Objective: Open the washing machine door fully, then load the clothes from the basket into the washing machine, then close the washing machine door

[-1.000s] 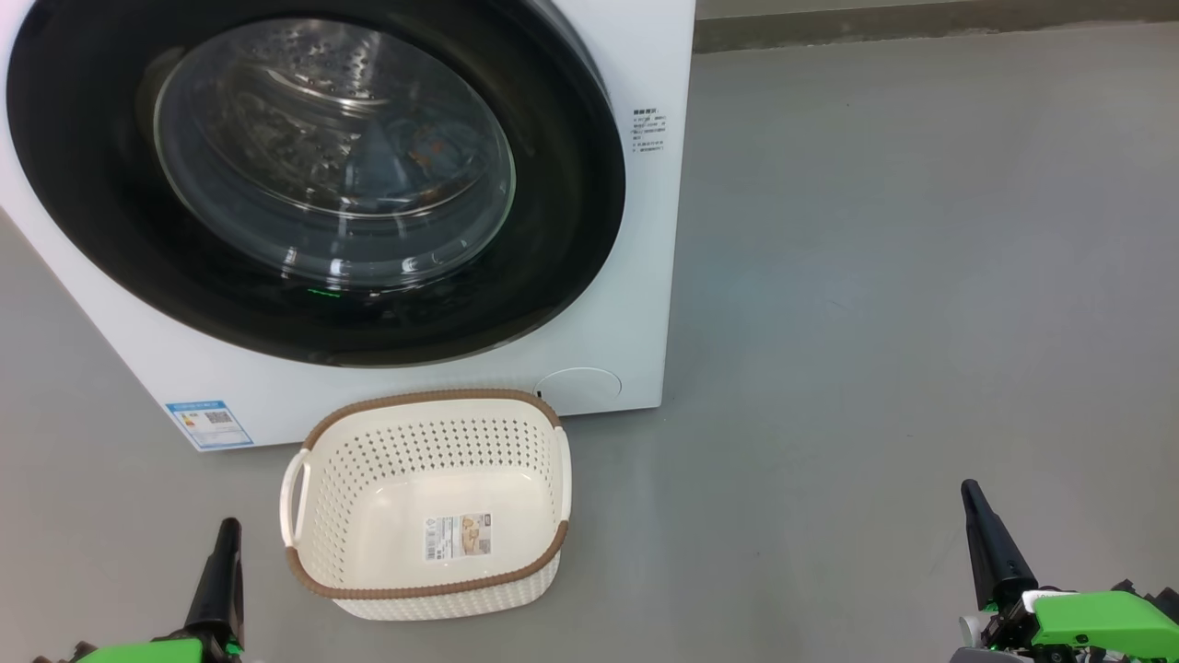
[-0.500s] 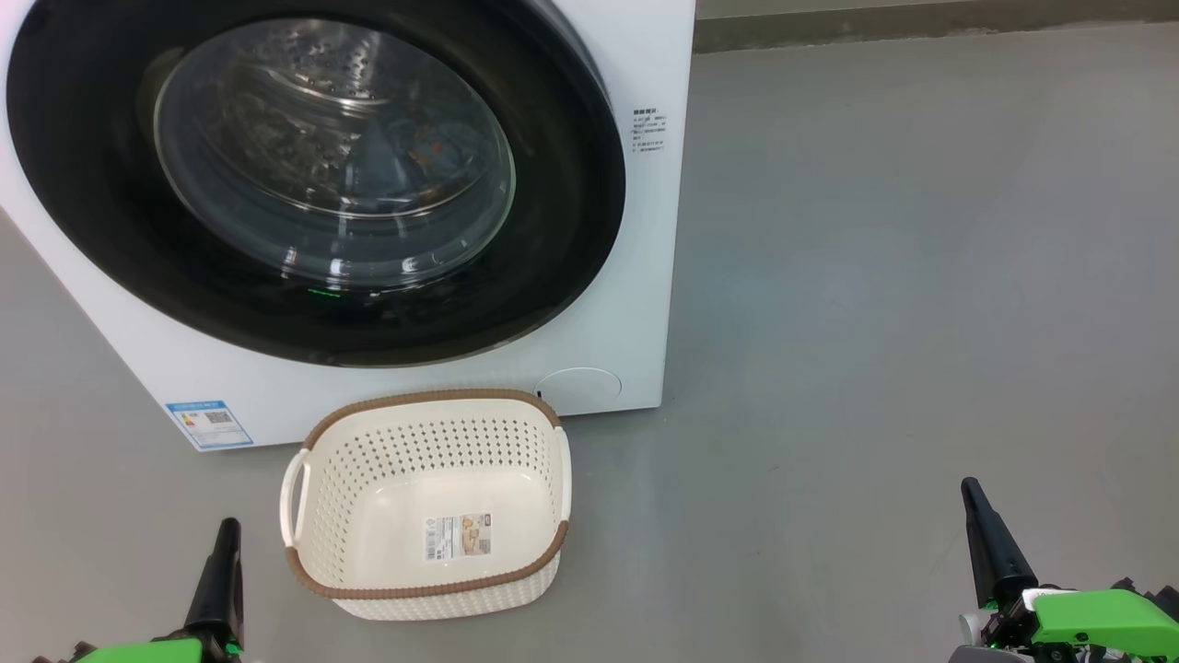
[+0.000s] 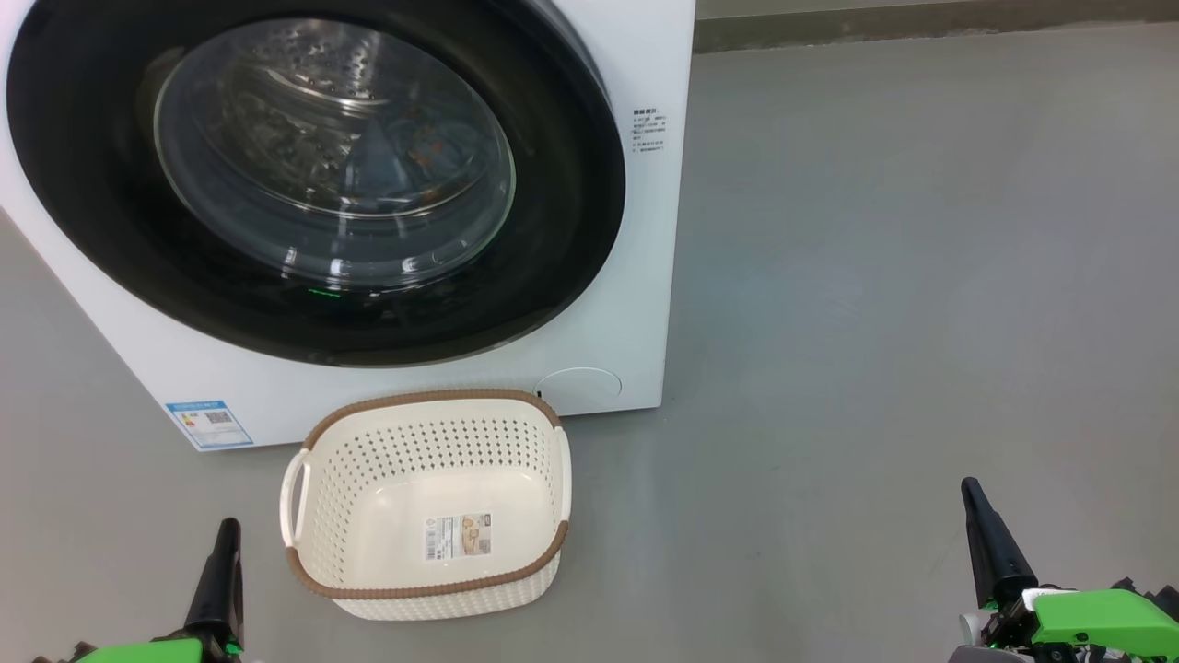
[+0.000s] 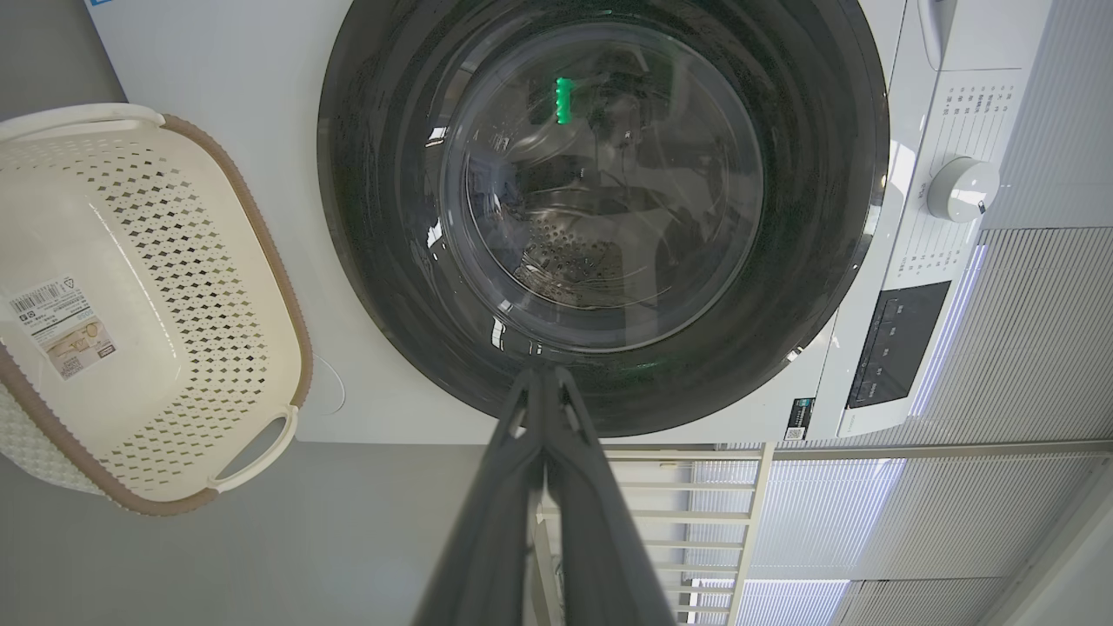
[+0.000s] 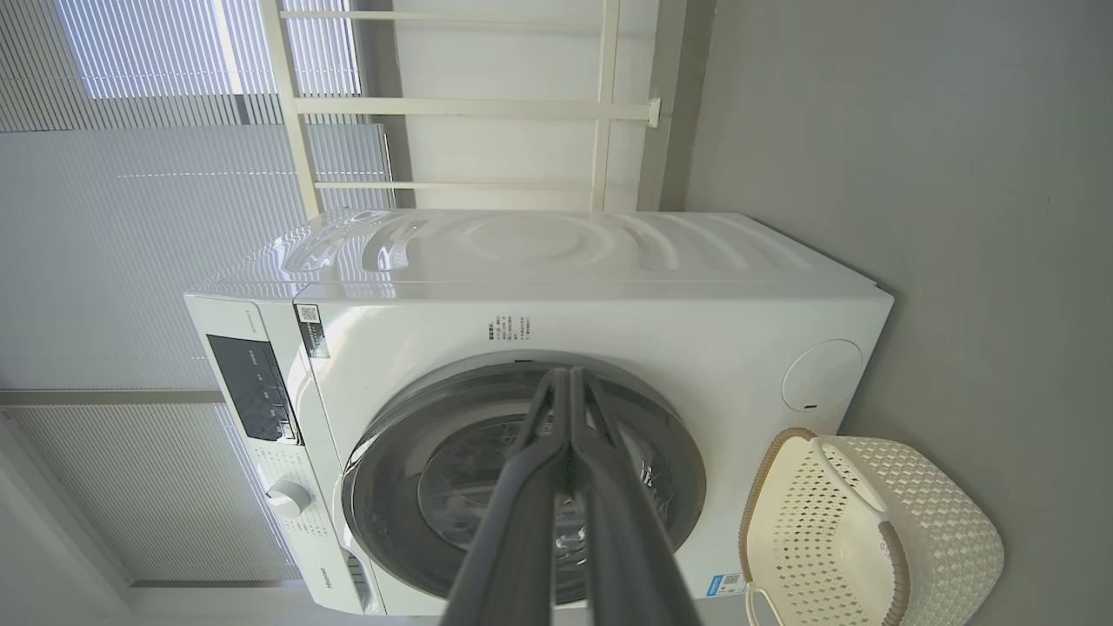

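The white washing machine stands at the upper left with the washing machine door shut flat against its front. Through the glass, light-blue clothes with orange marks lie dimly in the steel drum. The cream basket sits on the floor right before the machine, holding nothing but its bottom sticker. My left gripper is low at the left of the basket, shut and empty. My right gripper is far to the right, also shut and empty. In the left wrist view the shut left gripper points at the door.
Bare grey floor stretches to the right of the machine up to a dark baseboard. The wrist views show the control panel with its knob, a white rack and window blinds behind the machine.
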Controlling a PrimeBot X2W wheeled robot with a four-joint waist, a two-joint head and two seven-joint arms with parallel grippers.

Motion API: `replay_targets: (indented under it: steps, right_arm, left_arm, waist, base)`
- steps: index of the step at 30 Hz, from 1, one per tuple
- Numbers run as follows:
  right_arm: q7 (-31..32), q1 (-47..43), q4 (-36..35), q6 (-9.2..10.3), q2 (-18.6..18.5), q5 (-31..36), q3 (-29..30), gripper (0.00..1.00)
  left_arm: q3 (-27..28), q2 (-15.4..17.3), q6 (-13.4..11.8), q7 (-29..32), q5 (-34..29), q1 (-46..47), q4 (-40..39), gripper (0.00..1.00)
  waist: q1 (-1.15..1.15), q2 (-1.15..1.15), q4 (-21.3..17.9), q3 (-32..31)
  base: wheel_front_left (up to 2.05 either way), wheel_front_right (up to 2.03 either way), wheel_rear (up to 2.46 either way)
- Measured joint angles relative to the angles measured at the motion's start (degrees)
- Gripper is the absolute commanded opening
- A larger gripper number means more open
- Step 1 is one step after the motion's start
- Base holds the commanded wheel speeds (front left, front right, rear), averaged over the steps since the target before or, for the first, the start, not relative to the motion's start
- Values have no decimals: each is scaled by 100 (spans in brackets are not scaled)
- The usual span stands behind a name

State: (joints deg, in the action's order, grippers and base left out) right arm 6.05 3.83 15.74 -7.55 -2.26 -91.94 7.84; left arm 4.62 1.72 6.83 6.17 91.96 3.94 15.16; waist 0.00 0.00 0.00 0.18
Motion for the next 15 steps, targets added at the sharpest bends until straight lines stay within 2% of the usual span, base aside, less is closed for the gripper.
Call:
replay_targets:
  steps: [15]
  right_arm:
    - [0, 0, 0, 0, 0, 0, 0, 0]
  left_arm:
    - [0, 0, 0, 0, 0, 0, 0, 0]
  waist:
    - [0, 0, 0, 0]
  base:
    - [0, 0, 0]
